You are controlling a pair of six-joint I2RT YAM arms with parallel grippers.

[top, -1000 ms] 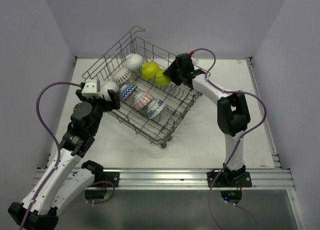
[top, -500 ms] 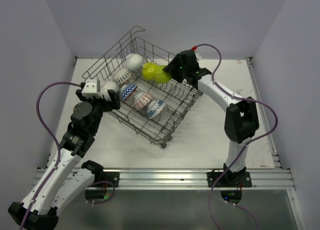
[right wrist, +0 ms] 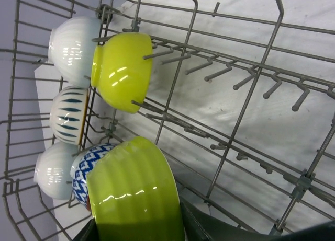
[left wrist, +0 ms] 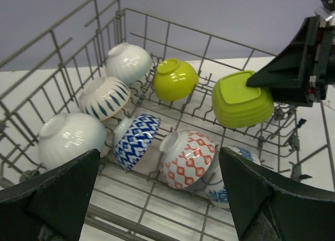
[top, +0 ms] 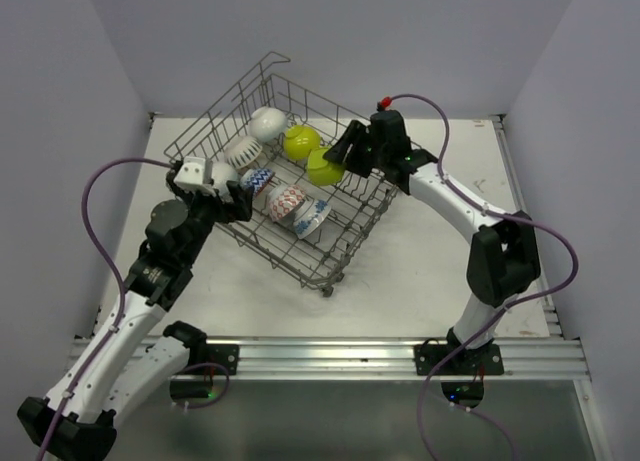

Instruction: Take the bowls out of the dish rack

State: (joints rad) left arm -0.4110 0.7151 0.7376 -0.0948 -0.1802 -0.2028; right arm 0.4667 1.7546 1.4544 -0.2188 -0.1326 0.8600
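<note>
The grey wire dish rack (top: pixel 330 279) stands tilted at mid-table. My right gripper (top: pixel 340 153) is shut on a ribbed lime bowl (top: pixel 322 167) and holds it above the tines inside the rack; it also shows in the right wrist view (right wrist: pixel 135 195) and the left wrist view (left wrist: pixel 242 99). In the rack sit a second lime bowl (left wrist: pixel 175 79), a ribbed white bowl (left wrist: pixel 128 60), a blue-leaf bowl (left wrist: pixel 103 97), a plain white bowl (left wrist: pixel 70 139), a blue-patterned bowl (left wrist: pixel 137 139), a red-patterned bowl (left wrist: pixel 189 157) and a half-hidden blue-flowered bowl (left wrist: pixel 233 186). My left gripper (top: pixel 230 196) is open and empty at the rack's near-left wall.
The rack's tall wire sides (left wrist: pixel 63 63) rise at the left and back, and upright tines (right wrist: pixel 246 84) stand under the held bowl. White tabletop (top: pixel 440 271) lies right of and in front of the rack. Grey walls close in on three sides.
My right gripper has raised the ribbed lime bowl off the tines and away from the other lime bowl, its arm swinging right. My left gripper has edged closer to the rack.
</note>
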